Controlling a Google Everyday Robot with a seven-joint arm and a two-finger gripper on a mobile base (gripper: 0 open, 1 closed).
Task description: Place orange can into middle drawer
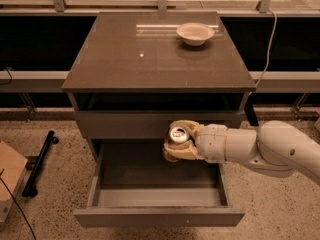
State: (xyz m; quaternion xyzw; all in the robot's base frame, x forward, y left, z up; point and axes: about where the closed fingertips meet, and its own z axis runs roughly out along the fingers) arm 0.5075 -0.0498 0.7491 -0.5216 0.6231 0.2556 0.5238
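The orange can stands upright in my gripper, silver top facing up. The gripper is shut on it, its tan fingers wrapped around the can's sides. The white arm reaches in from the right. The can hangs over the back right part of the open middle drawer, above its grey floor, just in front of the cabinet's upper drawer front. The drawer is pulled out wide and holds nothing.
A white bowl sits at the back right of the cabinet top. A black bar and a cardboard box lie on the speckled floor at the left. A cable hangs at the right.
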